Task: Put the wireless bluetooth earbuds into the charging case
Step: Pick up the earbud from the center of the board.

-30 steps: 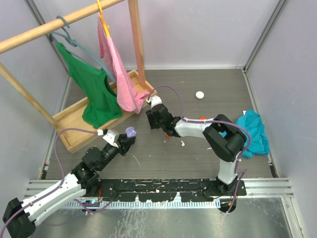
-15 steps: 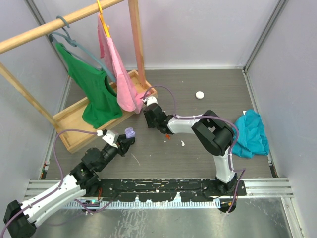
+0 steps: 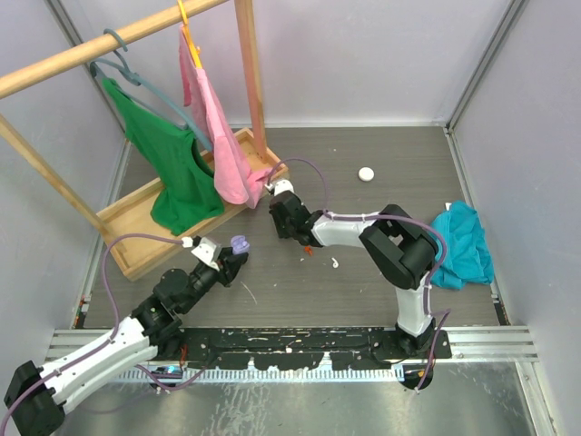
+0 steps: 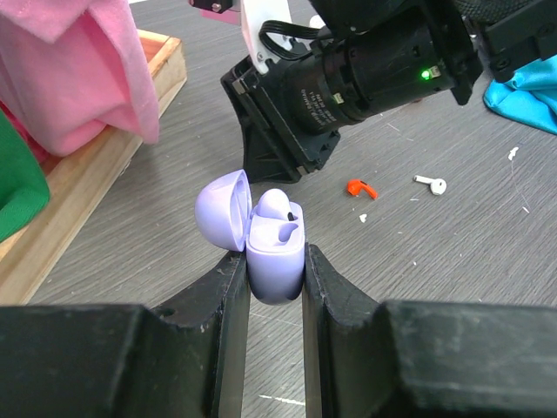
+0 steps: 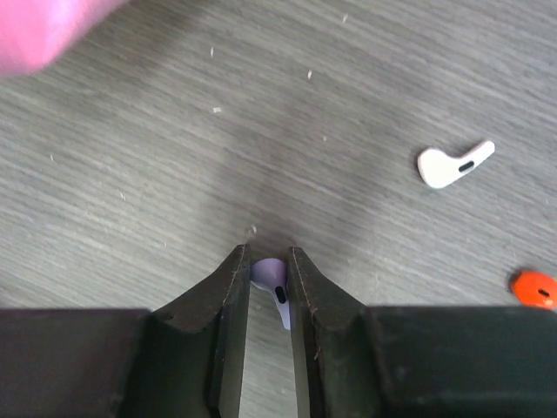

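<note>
The left gripper point(image 4: 271, 254) was clenched on a small lilac case point(image 4: 277, 266), one finger pressed to each side of its base. The lid point(image 4: 221, 212) hung open toward 10 o'clock. One lilac bud point(image 4: 277, 205) sat in the case (only its rounded top showed). In the top view the case sat at about 8 o'clock from the middle of the table point(image 3: 390, 145).

The right gripper point(image 5: 268, 257) had its tips down at the table and was grasping a second lilac bud point(image 5: 272, 280). The bud was pinched between the two fingers just behind their tips, a dark slot on it facing the wrist camera.

From those tips a white bud point(image 5: 454, 164) lay loose on the table at 2 o'clock, well apart. A red bud point(image 5: 533, 288) lay at 4 o'clock, at the edge of the view. A blurred pink cloth point(image 5: 43, 26) filled the corner at 11 o'clock.

In the left wrist view the right gripper stood near the case at 12 o'clock. The red and white buds lay at 2 o'clock from the case, the red one nearer. A wooden tray point(image 4: 104, 178) ran along at 9 o'clock.

From above, a round white case point(image 3: 366, 173) lay at 2 o'clock from the right gripper, well apart. A teal cloth point(image 3: 461, 243) was bunched at 3 o'clock by the wall, and a green shirt point(image 3: 172, 177) hung at 9 o'clock.
</note>
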Tool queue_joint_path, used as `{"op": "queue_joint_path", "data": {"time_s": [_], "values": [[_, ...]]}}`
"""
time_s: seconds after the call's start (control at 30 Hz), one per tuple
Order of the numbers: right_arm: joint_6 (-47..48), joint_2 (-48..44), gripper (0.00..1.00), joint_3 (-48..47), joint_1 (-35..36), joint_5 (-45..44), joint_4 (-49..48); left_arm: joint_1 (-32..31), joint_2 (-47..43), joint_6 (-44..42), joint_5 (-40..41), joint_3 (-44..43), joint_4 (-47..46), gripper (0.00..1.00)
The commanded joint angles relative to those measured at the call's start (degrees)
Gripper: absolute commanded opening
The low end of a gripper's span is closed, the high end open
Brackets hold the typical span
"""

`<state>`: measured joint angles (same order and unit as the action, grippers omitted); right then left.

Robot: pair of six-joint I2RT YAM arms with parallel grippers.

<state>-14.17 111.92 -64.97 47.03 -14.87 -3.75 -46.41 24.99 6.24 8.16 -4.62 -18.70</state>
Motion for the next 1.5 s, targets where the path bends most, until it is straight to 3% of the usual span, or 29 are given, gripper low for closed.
{"op": "queue_joint_path", "data": {"time_s": [0.0,0.23,0.57,1.07,1.47], "values": [[-0.85,-4.6,0.24,1.49,0.17,1.35,7.86,-0.07,0.84,0.0,-0.6,-0.48,-5.67,0.0],[-2.02,-8.91,0.24,2.91,1.31,1.9,17.92,0.0,2.62,-0.03,-1.12,-0.48,-7.58,0.0],[-7.33,-17.03,0.28,10.39,6.84,0.04,23.48,-0.01,3.78,-0.09,-1.61,-0.64,-8.97,0.0],[-10.4,-17.32,0.36,10.55,9.31,-0.8,32.61,-0.02,3.51,0.16,-1.72,-0.56,-9.08,0.0],[-10.6,-13.68,0.36,6.44,9.31,-0.59,36.78,-0.08,1.88,-0.04,-1.75,-0.42,-7.77,0.0]]}}
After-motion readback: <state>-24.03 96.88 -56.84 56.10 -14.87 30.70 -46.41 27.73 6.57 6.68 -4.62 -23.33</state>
